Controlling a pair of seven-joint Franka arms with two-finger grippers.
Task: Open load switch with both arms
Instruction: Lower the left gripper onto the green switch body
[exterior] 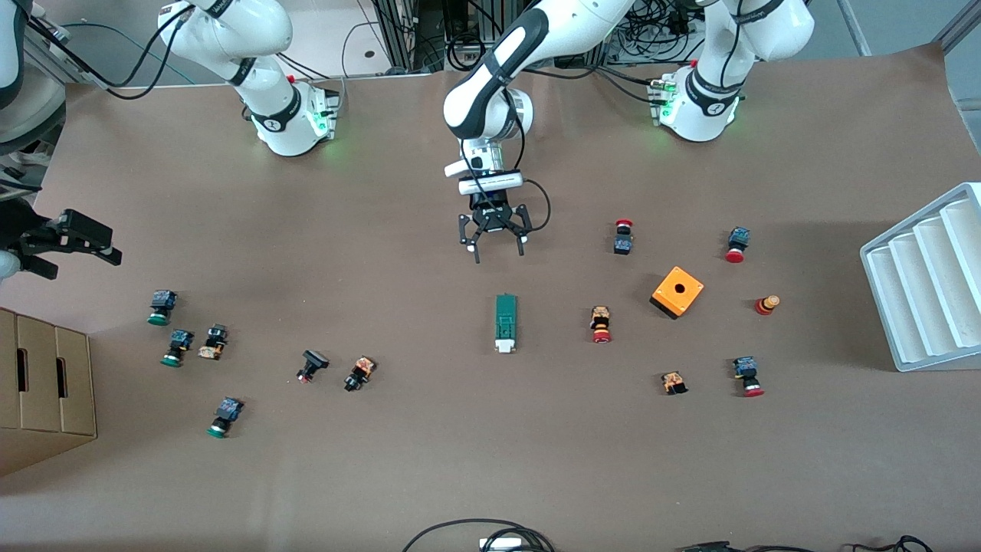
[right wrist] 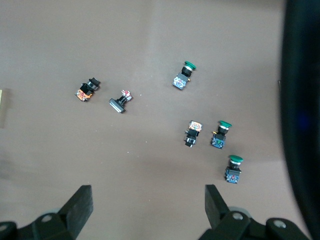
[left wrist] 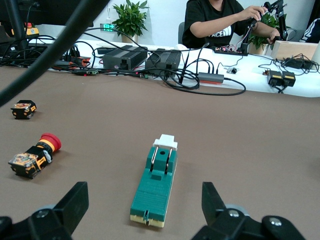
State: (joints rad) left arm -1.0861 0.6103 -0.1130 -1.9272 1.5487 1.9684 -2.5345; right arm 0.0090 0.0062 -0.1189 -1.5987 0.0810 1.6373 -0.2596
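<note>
With both grippers open, the left gripper [exterior: 497,247] hangs short of the load switch [exterior: 505,323] while the right gripper [exterior: 73,241] waits over the table's edge, so a skewed descent could nudge the loose block aside.

My right gripper [right wrist: 148,212] hung with fingers spread wide over brown table [right wrist: 150,160]; three green-capped push buttons [right wrist: 221,134] lay scattered below, well apart.

White jointed arms [exterior: 490,69], black fingers [exterior: 477,253]
</note>
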